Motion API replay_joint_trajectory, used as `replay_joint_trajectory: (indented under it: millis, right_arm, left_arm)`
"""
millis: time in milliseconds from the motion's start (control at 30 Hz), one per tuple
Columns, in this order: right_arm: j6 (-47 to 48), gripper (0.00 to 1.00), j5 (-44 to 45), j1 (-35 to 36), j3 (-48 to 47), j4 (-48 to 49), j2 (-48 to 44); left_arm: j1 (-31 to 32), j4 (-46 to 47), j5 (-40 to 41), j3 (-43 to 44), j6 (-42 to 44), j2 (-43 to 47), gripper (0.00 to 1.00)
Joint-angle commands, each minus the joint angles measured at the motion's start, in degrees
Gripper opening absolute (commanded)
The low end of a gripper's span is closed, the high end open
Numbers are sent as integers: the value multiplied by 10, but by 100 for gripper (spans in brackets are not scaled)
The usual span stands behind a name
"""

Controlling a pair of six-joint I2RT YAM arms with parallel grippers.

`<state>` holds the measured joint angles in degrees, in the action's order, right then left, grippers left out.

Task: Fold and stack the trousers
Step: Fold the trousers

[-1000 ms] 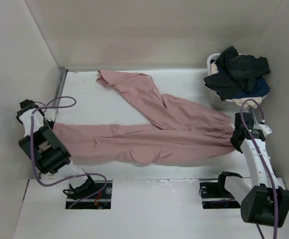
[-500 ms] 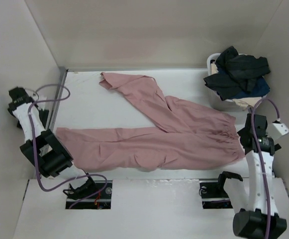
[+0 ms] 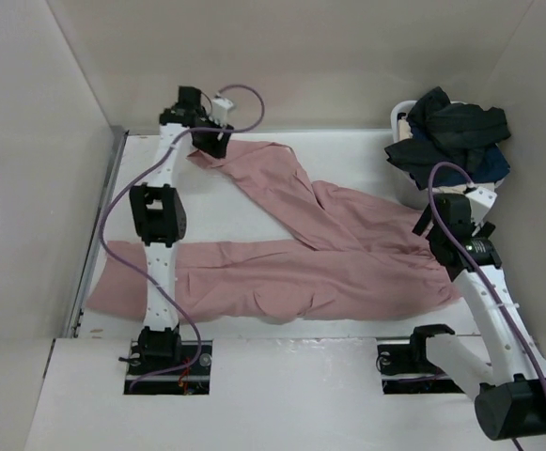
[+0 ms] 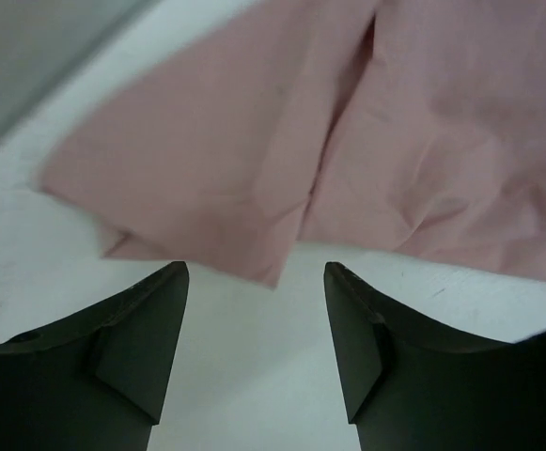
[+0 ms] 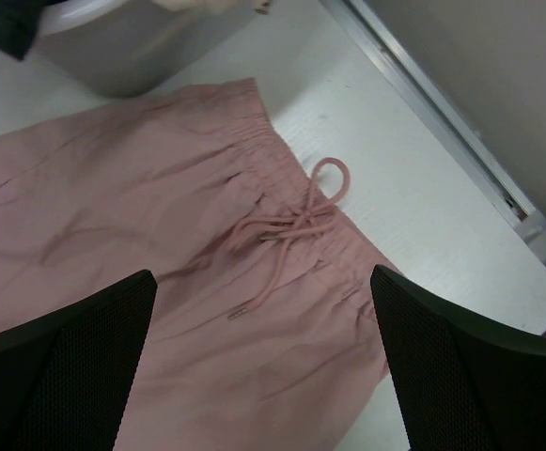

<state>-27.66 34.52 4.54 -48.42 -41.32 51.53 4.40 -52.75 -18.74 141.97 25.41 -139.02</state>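
table (image 3: pixel 226 211): white, under left pincer (image 4: pixel 256 282) and right pincer (image 5: pixel 263 277)
trousers (image 3: pixel 329 254): dusty pink, spread flat; waist below right pincer, far leg's cuff just ahead of left pincer
dark garments (image 3: pixel 451 132): heaped in basket (image 3: pixel 402 111), beyond right pincer
right pincer: spread wide, empty, over waistband
left pincer: spread, empty, just short of cuff
drawstring (image 5: pixel 291 225): tied bow, just ahead of right pincer's tips

Robot lab workcell, white table (image 3: pixel 357 155), plain beige walls (image 3: pixel 301 56) enclosing it
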Motion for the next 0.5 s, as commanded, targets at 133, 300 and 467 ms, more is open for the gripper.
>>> replay_joint_trajectory:
  millis: [133,300,467]
  right_arm:
    - [34,100,-29,27,-21,45,-13]
    - [25,100,-33,36,-12,31,-35]
    - [28,100,-47,36,-8,28,-29]
  left_arm:
    - [28,101,93,-104,92,36,64]
    - [24,122,141,-87,84,17,55]
    - [21,166,136,-105,87,49,56]
